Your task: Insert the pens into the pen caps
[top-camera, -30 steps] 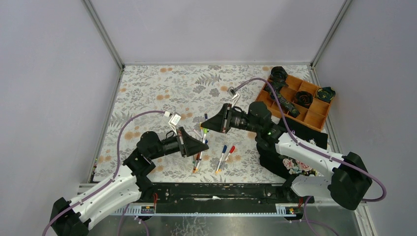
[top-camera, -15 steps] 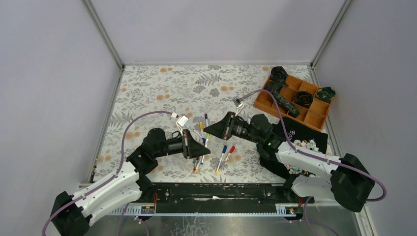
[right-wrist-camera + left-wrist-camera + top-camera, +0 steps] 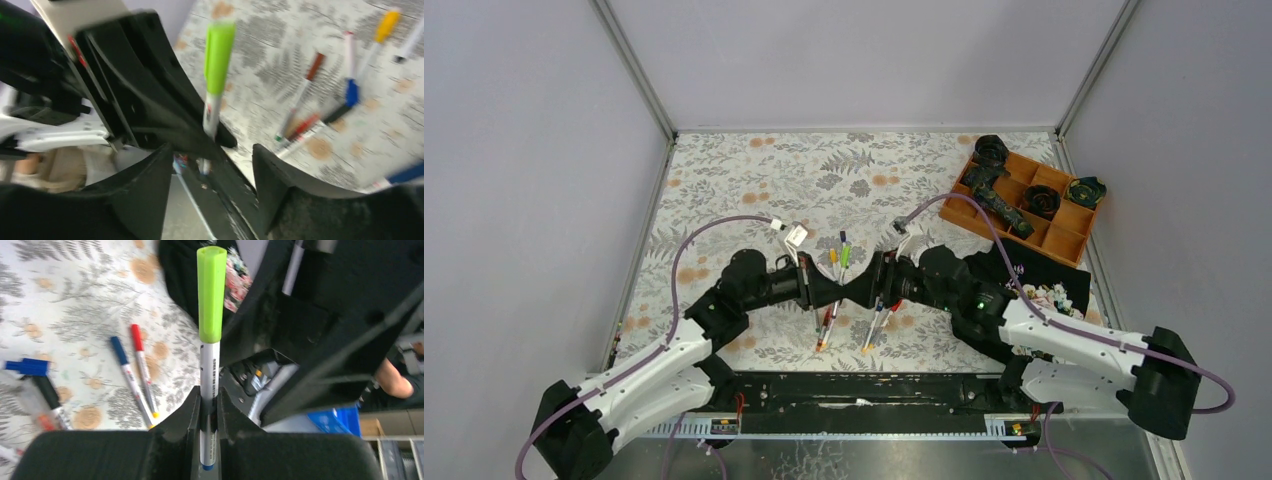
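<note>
My left gripper (image 3: 209,394) is shut on the white barrel of a pen (image 3: 209,367), which stands up between its fingers. A lime-green pen cap (image 3: 211,292) sits on that pen's top end. Facing it tip to tip over the mat's front middle is my right gripper (image 3: 854,292), its jaws open on either side of the capped pen (image 3: 218,60) without touching it. Several other pens lie on the mat: a blue-capped one (image 3: 121,352) and a red-capped one (image 3: 137,340) side by side, and a yellow-capped one (image 3: 386,26).
An orange divided tray (image 3: 1064,240) holding dark objects stands at the back right. A black floral cloth (image 3: 1036,293) lies under the right arm. Grey walls enclose the patterned mat (image 3: 754,180).
Both arms moved toward each other and now meet at the front middle. The right gripper has opened and let go of the green cap, which stays on the pen.
</note>
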`<state>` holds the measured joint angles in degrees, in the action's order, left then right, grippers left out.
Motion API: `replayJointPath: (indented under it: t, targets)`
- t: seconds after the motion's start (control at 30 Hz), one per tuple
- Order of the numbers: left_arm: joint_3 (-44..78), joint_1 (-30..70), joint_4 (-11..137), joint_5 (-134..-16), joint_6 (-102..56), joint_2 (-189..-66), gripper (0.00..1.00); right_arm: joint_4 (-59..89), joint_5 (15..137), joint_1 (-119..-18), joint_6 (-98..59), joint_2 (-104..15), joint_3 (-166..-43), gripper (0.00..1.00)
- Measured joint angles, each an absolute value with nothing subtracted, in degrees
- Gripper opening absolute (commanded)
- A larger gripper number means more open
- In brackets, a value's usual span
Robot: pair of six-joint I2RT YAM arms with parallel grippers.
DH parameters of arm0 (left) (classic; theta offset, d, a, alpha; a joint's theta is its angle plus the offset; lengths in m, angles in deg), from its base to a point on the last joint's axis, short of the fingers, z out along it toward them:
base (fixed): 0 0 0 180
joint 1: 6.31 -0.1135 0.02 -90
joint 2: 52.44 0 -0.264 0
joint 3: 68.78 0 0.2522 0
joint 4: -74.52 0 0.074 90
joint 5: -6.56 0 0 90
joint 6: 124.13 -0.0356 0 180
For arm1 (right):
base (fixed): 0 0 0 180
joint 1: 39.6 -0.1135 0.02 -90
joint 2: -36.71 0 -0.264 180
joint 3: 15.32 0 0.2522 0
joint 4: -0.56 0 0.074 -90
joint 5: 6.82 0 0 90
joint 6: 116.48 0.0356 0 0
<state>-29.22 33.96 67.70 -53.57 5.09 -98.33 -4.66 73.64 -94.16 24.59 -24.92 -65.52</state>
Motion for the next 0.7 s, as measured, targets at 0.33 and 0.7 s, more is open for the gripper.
replayJointPath:
  t: [0.33,0.7]
  targets:
    - [-31.40,38.40,63.57,-68.44,1.75,-107.59,0.00,18.99,94.50,-93.99,13.07,-20.09,-74.11,0.96]
    - [-31.30,42.81,62.28,-76.15,0.31,-123.53,0.52,23.20,94.58,-83.65,11.08,-25.03,-71.77,0.99]
